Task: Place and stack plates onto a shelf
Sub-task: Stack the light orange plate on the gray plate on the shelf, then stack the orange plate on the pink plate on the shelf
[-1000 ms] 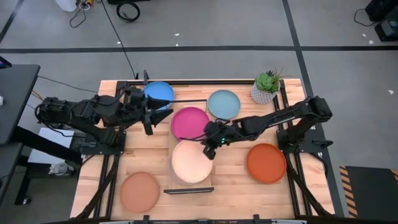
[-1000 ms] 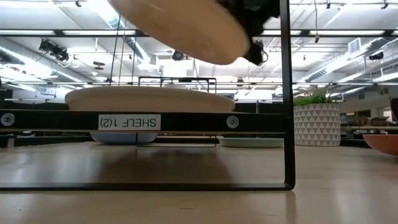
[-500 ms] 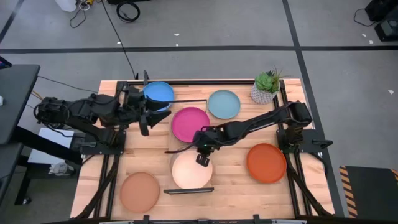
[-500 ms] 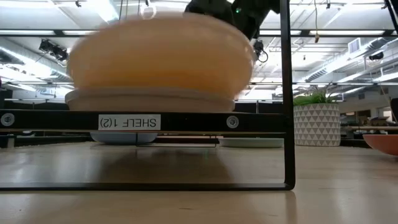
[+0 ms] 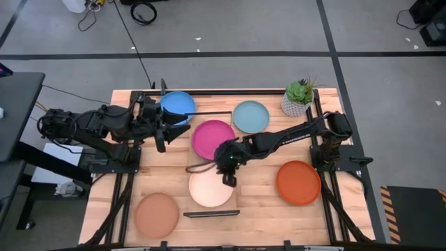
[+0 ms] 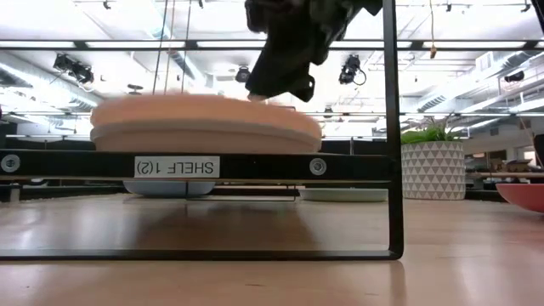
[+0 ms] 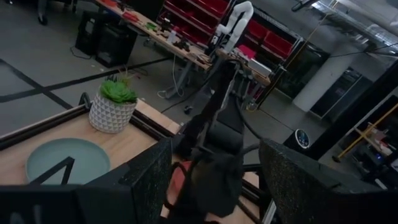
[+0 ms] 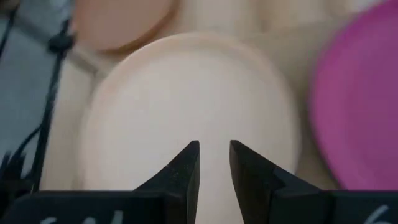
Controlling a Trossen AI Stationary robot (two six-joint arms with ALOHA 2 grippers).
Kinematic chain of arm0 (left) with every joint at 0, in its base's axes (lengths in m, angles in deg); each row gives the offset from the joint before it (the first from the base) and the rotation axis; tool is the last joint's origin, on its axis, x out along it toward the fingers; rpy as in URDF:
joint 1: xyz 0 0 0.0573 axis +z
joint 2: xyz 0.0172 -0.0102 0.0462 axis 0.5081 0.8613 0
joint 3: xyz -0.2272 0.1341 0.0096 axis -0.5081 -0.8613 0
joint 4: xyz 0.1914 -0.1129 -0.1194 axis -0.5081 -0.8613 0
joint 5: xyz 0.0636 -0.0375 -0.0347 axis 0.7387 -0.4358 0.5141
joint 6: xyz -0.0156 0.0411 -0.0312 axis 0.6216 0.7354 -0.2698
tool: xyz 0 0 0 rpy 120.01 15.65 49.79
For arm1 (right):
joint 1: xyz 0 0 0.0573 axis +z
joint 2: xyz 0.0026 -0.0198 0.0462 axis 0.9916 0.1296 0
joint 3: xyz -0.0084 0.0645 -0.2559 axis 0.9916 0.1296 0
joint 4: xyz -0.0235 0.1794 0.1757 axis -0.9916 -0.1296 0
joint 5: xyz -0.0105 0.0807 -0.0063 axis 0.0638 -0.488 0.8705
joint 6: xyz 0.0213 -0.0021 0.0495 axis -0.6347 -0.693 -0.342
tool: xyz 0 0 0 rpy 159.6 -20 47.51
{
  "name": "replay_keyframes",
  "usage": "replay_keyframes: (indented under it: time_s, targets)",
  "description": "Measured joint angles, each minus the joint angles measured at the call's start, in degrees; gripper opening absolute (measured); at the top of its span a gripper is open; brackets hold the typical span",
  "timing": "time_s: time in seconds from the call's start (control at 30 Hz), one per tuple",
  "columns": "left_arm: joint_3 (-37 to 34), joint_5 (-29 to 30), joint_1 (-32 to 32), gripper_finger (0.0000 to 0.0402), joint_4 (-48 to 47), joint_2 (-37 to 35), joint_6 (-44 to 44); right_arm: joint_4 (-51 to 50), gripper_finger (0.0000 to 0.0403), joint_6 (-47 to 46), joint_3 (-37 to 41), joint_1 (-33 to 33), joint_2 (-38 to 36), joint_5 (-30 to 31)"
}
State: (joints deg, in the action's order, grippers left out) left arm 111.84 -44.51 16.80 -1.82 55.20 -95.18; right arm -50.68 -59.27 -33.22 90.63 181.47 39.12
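A cream plate lies on a beige plate, stacked on the shelf near the table's middle. My right gripper reaches in from the table's right and hovers at the cream plate's far right part. In the right wrist view its fingers stand a narrow gap apart with bare plate showing between them. My left gripper waits open at the far left, beside the bright blue plate. My right gripper comes slanting down from the table's right, its fingertip right at the cream plate's upper face. I cannot tell whether it touches the plate. The plate lies flat on the beige plate below it.
A magenta plate lies on the far part of the shelf, a pale blue-green plate and a potted plant farther right. An orange plate is at the right, a terracotta plate near left. The shelf's black wire frame stands close by.
My right gripper has moved toward the table's left and down, carrying the cream plate. The plate was tilted and lifted above the shelf. It has come down level and now rests on the beige plate.
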Motion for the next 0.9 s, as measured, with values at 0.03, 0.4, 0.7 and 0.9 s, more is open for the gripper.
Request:
replay_keyframes:
  time_s: [0.03,0.4,0.7,0.9]
  targets:
    - [0.00,-0.01,0.00,0.0247,0.06,-0.01,-0.02,-0.22,0.0094,1.78,0.00,0.46,0.00,-0.84]
    - [0.00,-3.06,0.00,0.0247,-4.21,0.00,-3.00,-3.78,0.0094,4.81,0.02,5.21,-0.17,-0.88]
    - [0.00,-14.76,-0.81,0.0247,-22.83,0.34,-16.42,-18.88,0.0093,1.77,0.04,5.70,-7.08,4.27]
    - [-0.04,-12.04,-1.61,0.0247,-25.03,0.73,-17.46,-36.32,0.0095,7.06,0.33,5.27,-10.69,5.41]
